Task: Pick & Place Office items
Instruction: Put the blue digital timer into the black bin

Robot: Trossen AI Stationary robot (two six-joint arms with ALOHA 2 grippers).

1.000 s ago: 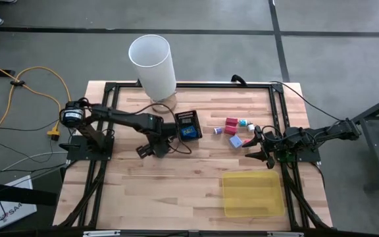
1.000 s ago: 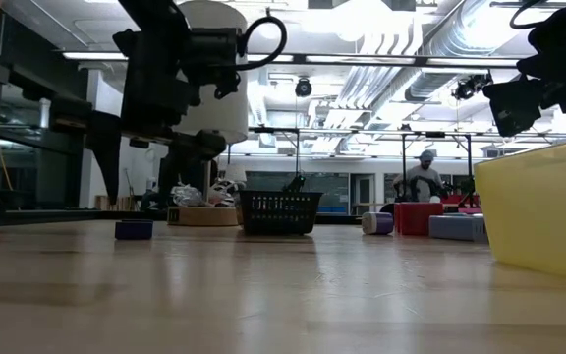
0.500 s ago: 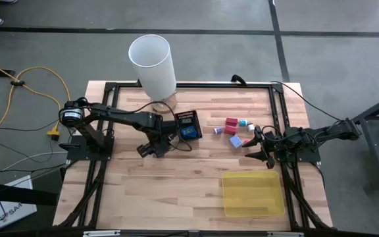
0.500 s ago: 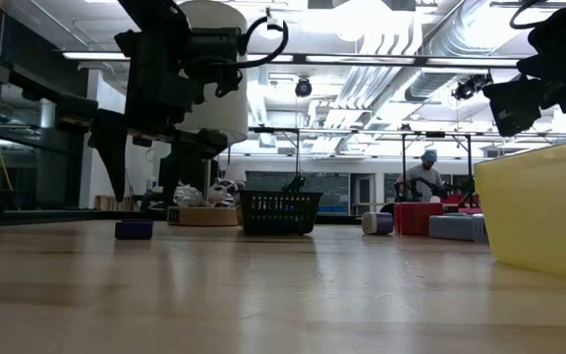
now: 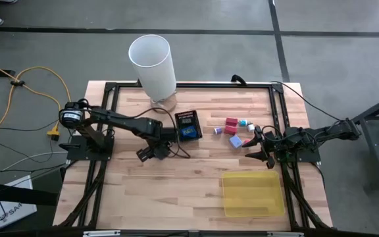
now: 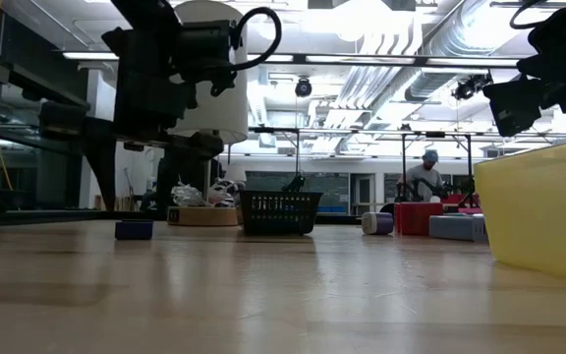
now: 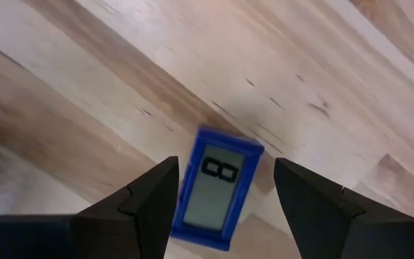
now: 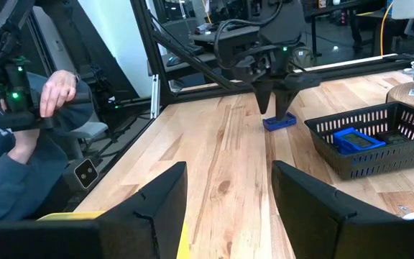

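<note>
Left gripper point(image 7: 225, 198), lower centre: jaws spread, straddling blue piece point(image 7: 218, 188); descend squarely before closing. Right gripper point(image 8: 228, 208): spread, empty.

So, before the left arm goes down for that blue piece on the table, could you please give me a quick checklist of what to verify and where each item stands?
1. Left gripper open: ok, its fingers stand apart with a gap between them.
2. Blue piece lined up between the fingers: ok in the left wrist view, though it lies slightly tilted.
3. Blue piece free of neighbours: ok, it lies alone on bare wood, apart from the black mesh box.
4. Left gripper low enough to close: not ok, in the right wrist view its fingertips hang just above the piece.
5. Right gripper out of the way: ok, it waits open by the coloured blocks.
</note>
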